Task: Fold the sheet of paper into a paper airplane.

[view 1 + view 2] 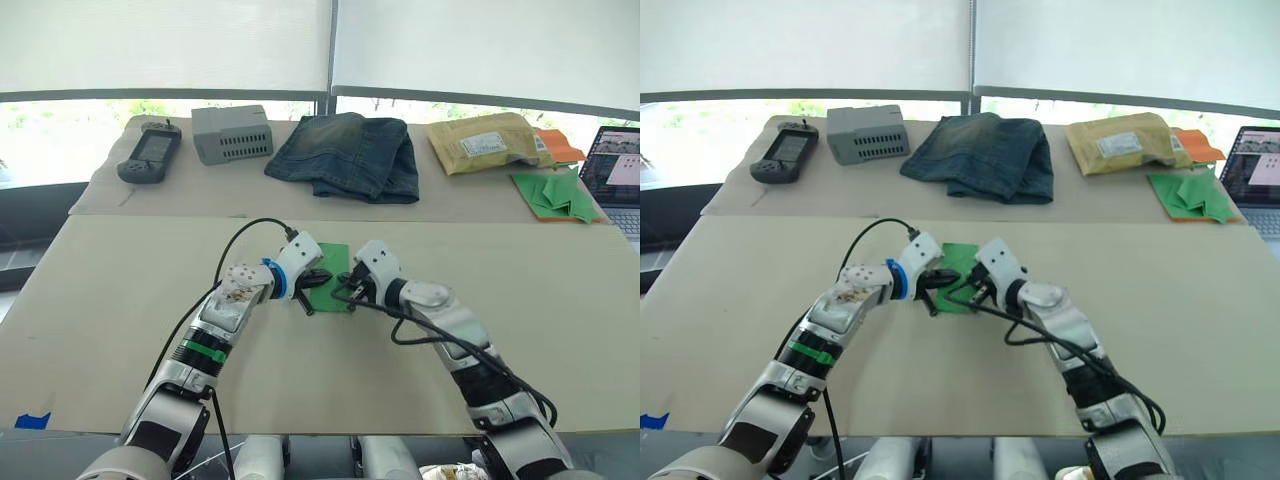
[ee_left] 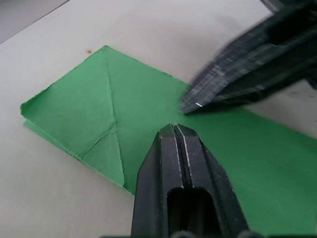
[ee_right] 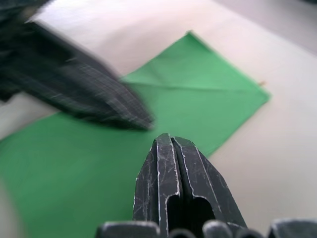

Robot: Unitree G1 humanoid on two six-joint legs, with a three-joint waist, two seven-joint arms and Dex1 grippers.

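Both grippers, left and right, are pinched closed and empty, their tips over the sheet of paper. Its long axis runs away from me between them, equally near both.

both arms reaching inward, left gripper closed, right gripper seemingly closed

A bright green sheet of paper lies on the tan table between two black grippers, left gripper and right gripper. Beyond them: faded blue jeans, a grey box, a yellow-brown padded envelope, green papers over an orange sheet.
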